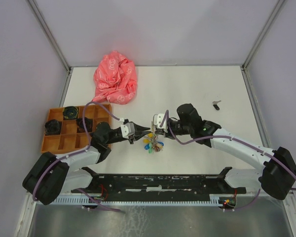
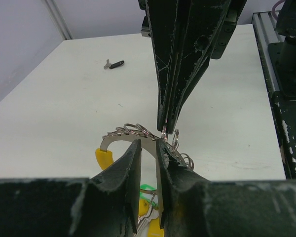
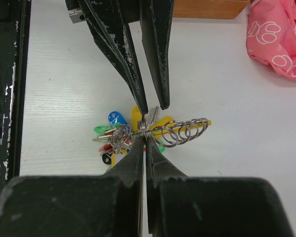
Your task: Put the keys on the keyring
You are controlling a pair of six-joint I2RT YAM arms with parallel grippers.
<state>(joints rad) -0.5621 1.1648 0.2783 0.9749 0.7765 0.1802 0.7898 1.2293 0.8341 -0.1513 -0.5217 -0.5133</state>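
Crumpled pink cloth [image 1: 115, 78], orange tray [image 1: 56, 144], perhaps black rolls [image 1: 53, 127] inside

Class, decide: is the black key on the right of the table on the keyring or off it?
Off. The key lies alone on the table, well apart from the keyring.

Left pincer [image 2: 148, 144] stands slightly parted, right pincer [image 3: 144, 141] clamped, tips nearly touching.
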